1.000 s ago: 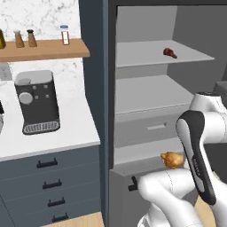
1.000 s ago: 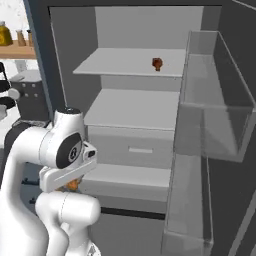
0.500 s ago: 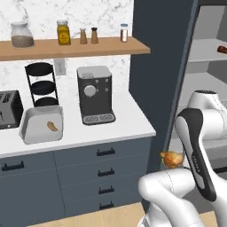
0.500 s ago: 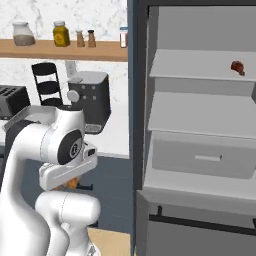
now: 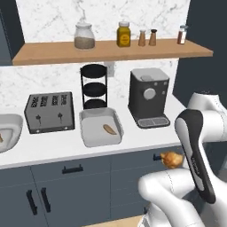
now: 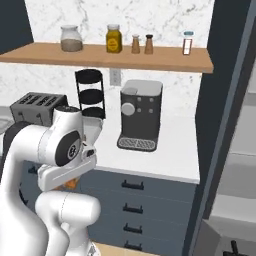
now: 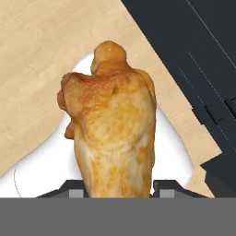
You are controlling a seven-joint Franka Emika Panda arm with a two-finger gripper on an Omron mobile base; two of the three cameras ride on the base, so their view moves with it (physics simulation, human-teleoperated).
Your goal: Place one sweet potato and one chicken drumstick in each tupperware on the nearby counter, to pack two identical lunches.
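Drumstick: golden-brown drumstick (image 7: 113, 129) sits between the jaws, low in front of the drawers (image 5: 80, 186), seen beside the arm in the left base view (image 5: 172, 159).
Gripper: gripper (image 7: 117, 188) partly open, clamped on the drumstick's thick end.
Tupperware: one tupperware (image 5: 101, 128) on the counter (image 5: 53, 148) between toaster (image 5: 48, 111) and coffee machine (image 5: 149, 96); a second tupperware (image 5: 9, 131) at the left edge.
Sweet potato: one sweet potato (image 5: 110, 130) lies in the middle tupperware.
Shelf: shelf (image 5: 111, 48) holds jars and shakers.

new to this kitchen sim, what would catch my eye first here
A lumpy golden-brown chicken drumstick sits pinched in the dark two-finger gripper, held low in front of the dark blue-grey drawers. On the white counter, a shallow pale tupperware beside the toaster holds one slim tan-orange sweet potato.
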